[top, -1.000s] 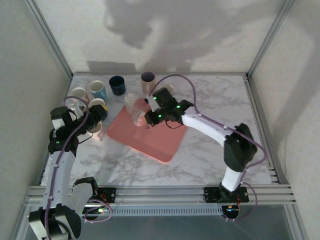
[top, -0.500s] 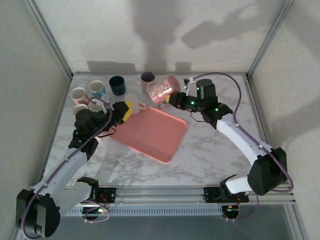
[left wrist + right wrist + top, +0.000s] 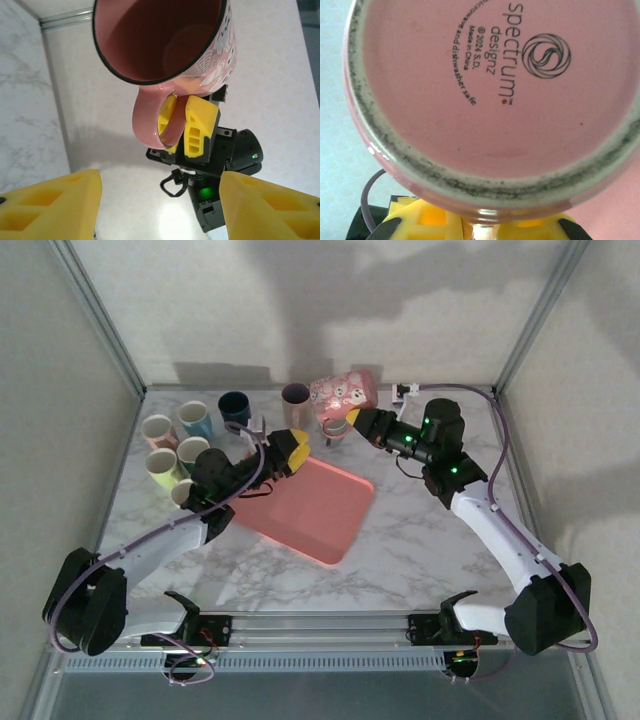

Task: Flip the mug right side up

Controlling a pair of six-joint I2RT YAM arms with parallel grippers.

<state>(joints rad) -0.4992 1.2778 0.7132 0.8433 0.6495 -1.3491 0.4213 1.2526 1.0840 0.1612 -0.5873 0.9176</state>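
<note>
**Risk 1:** The pink mug hangs clear of the marble table, beyond the far edge of the pink tray. The right gripper is clamped on the handle alone. The heavy body could pivot or slip between the 2 yellow fingers, and a fall from here would likely break it.

**Risk 2:** The left gripper is spread and empty, aimed at the mug's mouth. A misjudged approach could knock the mug out of the right fingers.

**Pose:** The right arm reaches toward the back of the table. Its wrist is rolled so the mug lies on its side above the fingers, with the base toward them. The left arm stretches high over the tray's left edge, and the mug is ahead of its fingertips, well apart.
</note>
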